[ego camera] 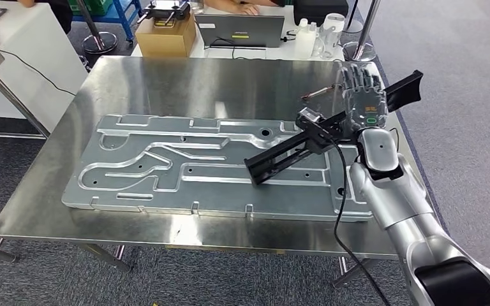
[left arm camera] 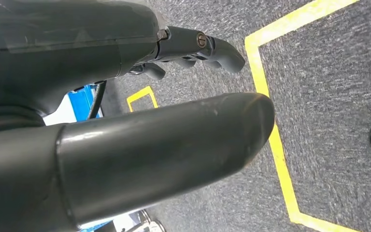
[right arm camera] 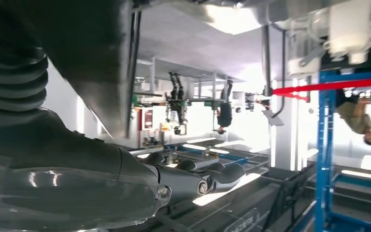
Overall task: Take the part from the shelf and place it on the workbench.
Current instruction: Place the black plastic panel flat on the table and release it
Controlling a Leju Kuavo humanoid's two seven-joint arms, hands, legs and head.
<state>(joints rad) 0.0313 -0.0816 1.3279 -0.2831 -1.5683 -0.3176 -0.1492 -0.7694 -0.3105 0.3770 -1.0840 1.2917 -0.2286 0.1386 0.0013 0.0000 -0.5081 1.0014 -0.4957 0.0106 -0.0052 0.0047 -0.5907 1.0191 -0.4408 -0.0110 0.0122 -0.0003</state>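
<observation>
Your right hand [ego camera: 363, 95] sits above workbench [ego camera: 166, 80] right edge, holding black part [ego camera: 293, 150], which slants out left of hand over grey panel [ego camera: 166, 169]. Beyond fingers: bottles [ego camera: 306, 38], laptop [ego camera: 239, 29], cardboard box [ego camera: 166, 35] block far edge. Bare steel ahead-left of hand gives you passage. Right of hand: open carpet. Your left hand [left arm camera: 125, 121] hangs over floor with yellow tape [left arm camera: 275, 135].

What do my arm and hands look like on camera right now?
The right arm is glossy silver with a black band at its joint, and a black cable runs along it. The right hand is dark grey, with a small green mark on its back. The left hand shows a thick grey thumb and darker fingers.
</observation>
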